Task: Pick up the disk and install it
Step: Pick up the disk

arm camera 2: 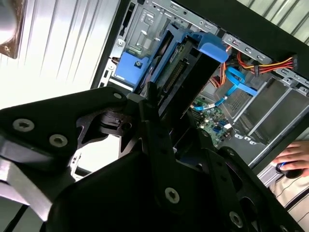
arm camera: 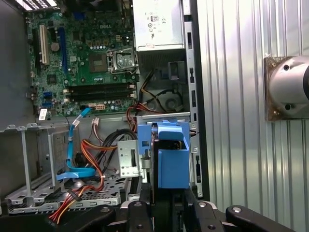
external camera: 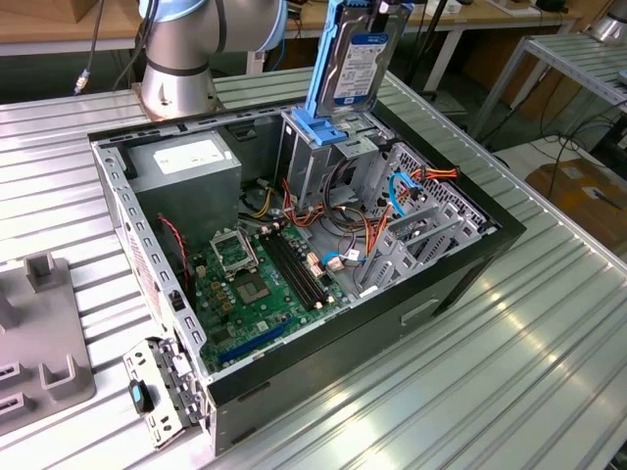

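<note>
Editor: Left to right in the exterior view, what do we caption?

Stringer: Open case (external camera: 113, 186) on a ribbed table (external camera: 529, 372). The board (external camera: 260, 279) lies on its floor toward the exterior view's left, then comes the bay (external camera: 318, 162), then loose cables (external camera: 416, 181) toward the exterior view's right.

Editor: And the disk?

Stringer: Disk (external camera: 353, 59), in its blue carrier, hangs over the bay. Its long axis is near upright, the top leaning a little toward the exterior view's right, the lower end at the bay's mouth. Touching or just clear, I cannot tell.

Editor: Gripper?

Stringer: Gripper (arm camera: 166, 208) is clamped on the disk's upper end, jaws closed on either side in the first wrist view. The disk runs straight out from it, down toward the bay. The fit, I judge, depends on that axis lining up with the slot.
</note>
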`<state>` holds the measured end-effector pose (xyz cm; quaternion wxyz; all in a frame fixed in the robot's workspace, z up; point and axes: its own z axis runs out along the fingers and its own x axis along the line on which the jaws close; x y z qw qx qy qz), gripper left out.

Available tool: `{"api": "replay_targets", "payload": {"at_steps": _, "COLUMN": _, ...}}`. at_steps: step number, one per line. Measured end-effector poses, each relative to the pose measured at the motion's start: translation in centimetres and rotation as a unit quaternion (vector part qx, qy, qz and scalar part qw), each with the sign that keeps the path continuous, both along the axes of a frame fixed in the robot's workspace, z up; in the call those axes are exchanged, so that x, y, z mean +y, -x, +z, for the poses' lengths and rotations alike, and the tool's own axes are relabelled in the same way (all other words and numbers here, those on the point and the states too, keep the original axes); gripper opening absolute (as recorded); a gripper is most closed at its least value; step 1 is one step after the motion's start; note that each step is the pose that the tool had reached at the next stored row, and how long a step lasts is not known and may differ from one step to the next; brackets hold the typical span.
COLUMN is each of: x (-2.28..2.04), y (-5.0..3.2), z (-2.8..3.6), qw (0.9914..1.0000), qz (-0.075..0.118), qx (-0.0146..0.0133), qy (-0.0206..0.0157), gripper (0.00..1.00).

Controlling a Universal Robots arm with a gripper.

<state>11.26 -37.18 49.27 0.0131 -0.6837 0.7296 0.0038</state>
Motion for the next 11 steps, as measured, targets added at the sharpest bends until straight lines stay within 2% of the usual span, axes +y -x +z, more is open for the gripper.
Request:
{"api": "replay_targets", "payload": {"at_steps": 7, "x": -0.57, "y": -0.29, "z": -0.02, "qw": 1.00000, "qz": 0.000, "qx": 0.0000, "qy": 0.0000, "gripper": 0.35}}
{"api": "replay_targets", "payload": {"at_steps": 11, "x": -1.16, "y": -0.49, "z": -0.03, "qw": 1.00000, "qz": 0.000, "qx": 0.0000, "qy": 0.0000, "gripper": 0.35}}
